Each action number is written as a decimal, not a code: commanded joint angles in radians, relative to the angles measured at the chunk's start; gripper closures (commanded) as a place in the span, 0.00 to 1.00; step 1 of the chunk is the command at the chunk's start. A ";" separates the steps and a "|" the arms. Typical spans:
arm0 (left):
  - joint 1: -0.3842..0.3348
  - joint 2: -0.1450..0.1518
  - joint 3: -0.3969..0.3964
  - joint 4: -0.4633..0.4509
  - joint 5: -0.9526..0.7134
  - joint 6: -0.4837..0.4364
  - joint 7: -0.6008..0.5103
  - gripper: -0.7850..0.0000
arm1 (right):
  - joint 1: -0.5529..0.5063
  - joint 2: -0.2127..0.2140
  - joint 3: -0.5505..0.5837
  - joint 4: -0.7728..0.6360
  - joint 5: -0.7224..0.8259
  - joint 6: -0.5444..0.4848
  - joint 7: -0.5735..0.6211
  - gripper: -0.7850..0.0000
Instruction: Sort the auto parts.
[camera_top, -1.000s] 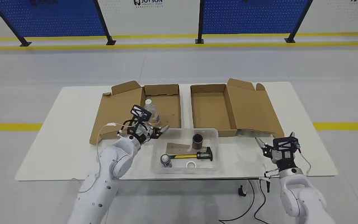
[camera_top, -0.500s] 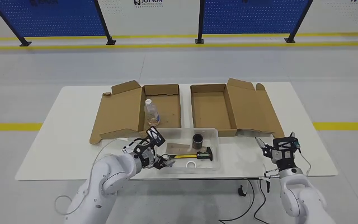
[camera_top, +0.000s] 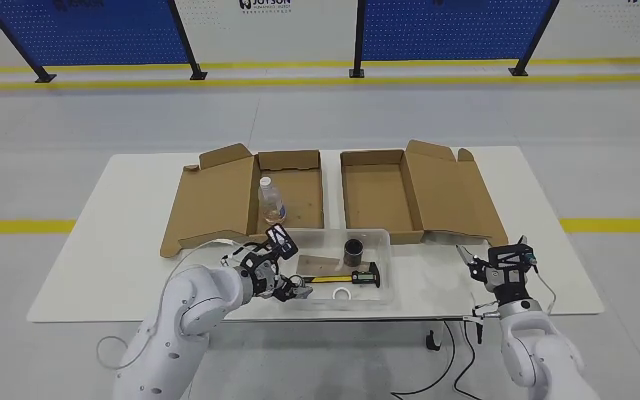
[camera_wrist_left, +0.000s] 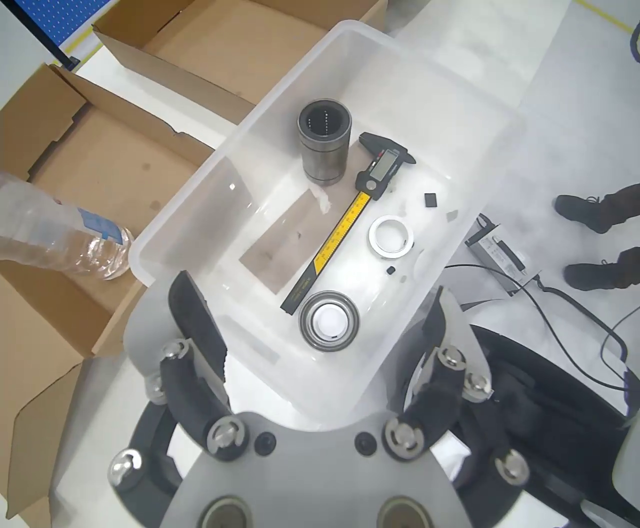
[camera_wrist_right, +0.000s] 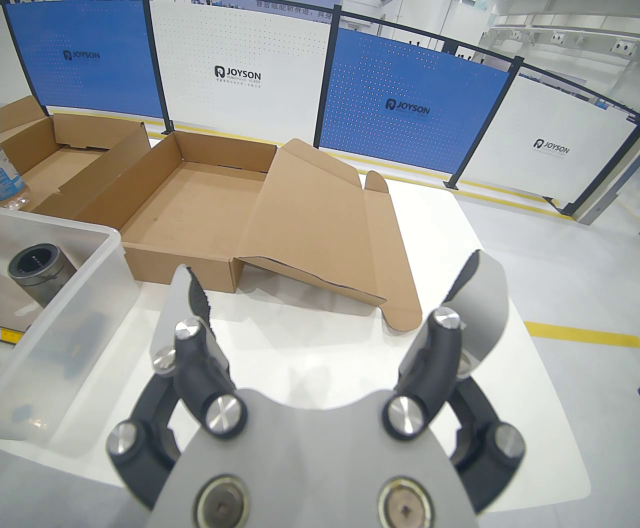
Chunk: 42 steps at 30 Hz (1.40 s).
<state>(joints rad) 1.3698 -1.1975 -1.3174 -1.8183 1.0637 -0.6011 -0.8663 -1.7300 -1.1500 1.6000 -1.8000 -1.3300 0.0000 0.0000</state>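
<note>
Clear plastic is forming the bin (camera_wrist_left: 430, 70) at the table's (camera_top: 120, 230) near edge, and the auto parts are all lying inside it. The left gripper (camera_wrist_left: 312, 295) is hanging over the bin's near wall with its fingers spread wide and holding nothing. Just beyond its fingers a round steel bearing (camera_wrist_left: 328, 320) with a white core is sitting flat, and my guess is that it is lining up on that. To do it well, the fingers should be dropping straight down inside the wall, straddling the outer ring across its width and missing the tip of the yellow-scaled caliper (camera_wrist_left: 350, 220), which is lying just beside it. Smooth metal will likely be slipping, so a square, centred pinch matters. Farther in, a dark ribbed metal sleeve (camera_wrist_left: 324, 142) is standing upright and a thin white ring (camera_wrist_left: 391, 236) is lying flat. A crinkled clear bottle (camera_top: 270, 200) is standing in the left cardboard box (camera_top: 300, 175). The right gripper (camera_wrist_right: 330, 265) is waiting over bare tabletop near the right cardboard box (camera_top: 375, 195), toothed fingers apart and empty.
</note>
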 joint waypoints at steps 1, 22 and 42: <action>0.000 0.000 0.000 0.000 0.000 0.000 0.000 0.00 | 0.000 0.000 0.000 0.000 0.000 0.000 0.000 0.00; -0.102 0.013 0.101 0.030 -0.063 -0.063 -0.146 0.29 | 0.000 0.000 0.000 0.000 0.000 0.000 0.000 0.00; -0.149 0.036 0.142 0.083 -0.097 -0.048 -0.188 0.31 | 0.000 0.000 0.000 0.000 0.000 0.000 0.000 0.00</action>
<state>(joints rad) 1.2215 -1.1625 -1.1782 -1.7375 0.9662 -0.6510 -1.0563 -1.7300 -1.1500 1.6000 -1.8000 -1.3300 0.0000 0.0000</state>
